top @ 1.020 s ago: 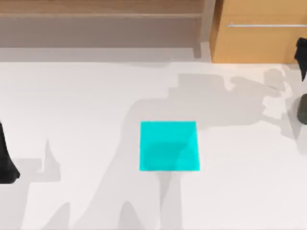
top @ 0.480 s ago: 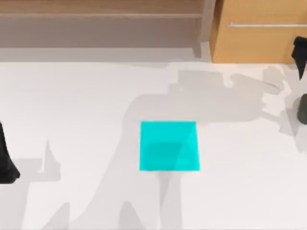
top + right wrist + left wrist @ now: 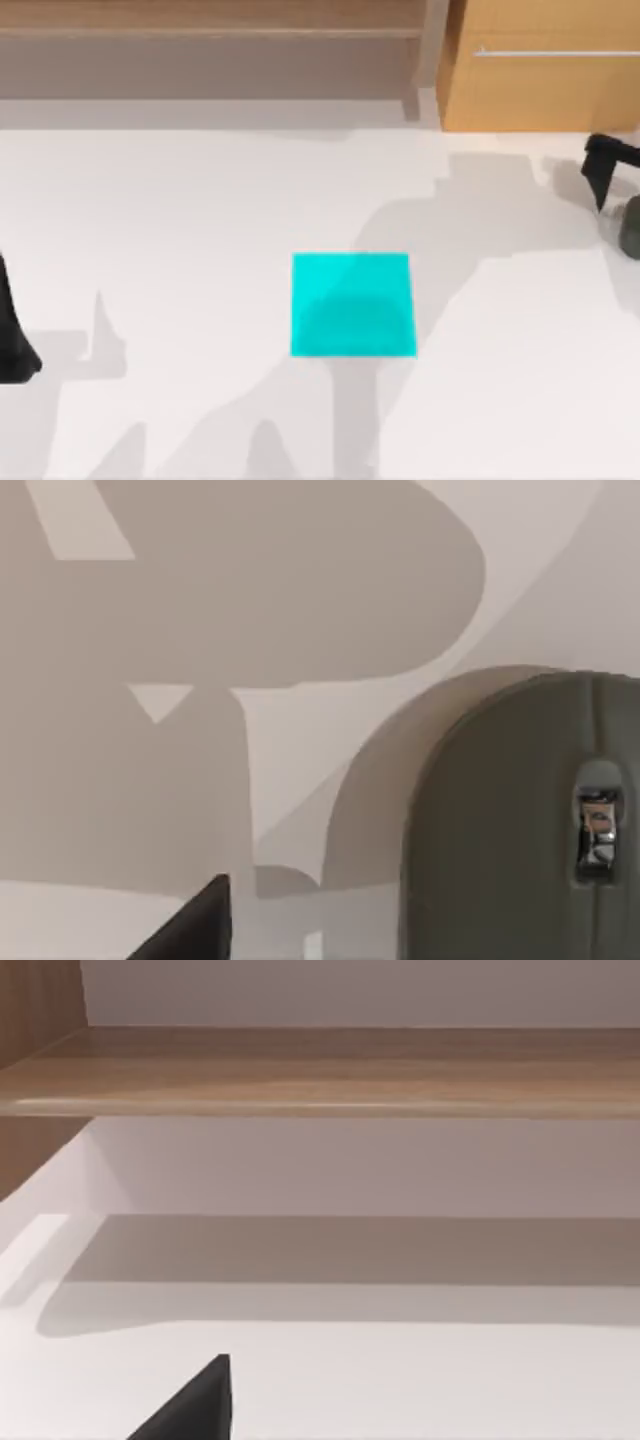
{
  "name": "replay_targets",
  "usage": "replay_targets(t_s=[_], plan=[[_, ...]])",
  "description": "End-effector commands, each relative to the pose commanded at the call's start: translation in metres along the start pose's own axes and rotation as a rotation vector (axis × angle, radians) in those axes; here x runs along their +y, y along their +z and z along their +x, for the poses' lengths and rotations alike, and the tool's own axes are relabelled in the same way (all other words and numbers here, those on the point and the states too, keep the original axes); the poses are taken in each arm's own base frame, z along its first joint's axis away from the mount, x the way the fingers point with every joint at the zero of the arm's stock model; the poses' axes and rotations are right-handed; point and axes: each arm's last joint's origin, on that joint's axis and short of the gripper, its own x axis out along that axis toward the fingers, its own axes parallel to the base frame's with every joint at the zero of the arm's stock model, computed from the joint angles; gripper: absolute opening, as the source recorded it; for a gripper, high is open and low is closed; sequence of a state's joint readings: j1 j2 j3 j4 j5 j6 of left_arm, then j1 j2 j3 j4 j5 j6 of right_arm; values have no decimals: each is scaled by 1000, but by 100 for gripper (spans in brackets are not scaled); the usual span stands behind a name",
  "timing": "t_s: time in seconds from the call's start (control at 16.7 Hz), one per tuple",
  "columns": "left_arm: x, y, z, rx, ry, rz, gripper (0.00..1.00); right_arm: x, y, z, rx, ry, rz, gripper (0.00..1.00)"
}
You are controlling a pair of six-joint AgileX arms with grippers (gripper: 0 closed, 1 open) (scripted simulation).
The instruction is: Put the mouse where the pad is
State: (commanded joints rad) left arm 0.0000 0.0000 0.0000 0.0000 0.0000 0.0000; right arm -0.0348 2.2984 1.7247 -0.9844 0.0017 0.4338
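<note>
Mouse (image 3: 630, 228) lies at the table's (image 3: 180, 220) right edge, well apart from the pad (image 3: 353, 304) in the middle. Right gripper (image 3: 610, 168) hovers just beside the mouse; jaw state cannot be told. Left arm is parked at the left edge.

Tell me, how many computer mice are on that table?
1. The mouse lies at the table's far right edge, partly cut off in the top view, below the right arm's fingers. Others beyond the frame can't be ruled out.
</note>
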Motion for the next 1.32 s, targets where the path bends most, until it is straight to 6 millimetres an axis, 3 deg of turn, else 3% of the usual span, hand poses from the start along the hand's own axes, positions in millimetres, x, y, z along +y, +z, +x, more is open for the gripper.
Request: replay_targets(t_s=[0.12,0.36,1.14,1.32], plan=[[0,0,0,0,0,0,100,-1,-2,15,6,-3,0,100],[0,0,0,0,0,0,100,-1,-3,18,8,-4,0,100],[0,0,0,0,0,0,100,-1,-3,18,8,-4,0,2],[0,0,0,0,0,0,100,-1,-3,18,8,-4,0,0]])
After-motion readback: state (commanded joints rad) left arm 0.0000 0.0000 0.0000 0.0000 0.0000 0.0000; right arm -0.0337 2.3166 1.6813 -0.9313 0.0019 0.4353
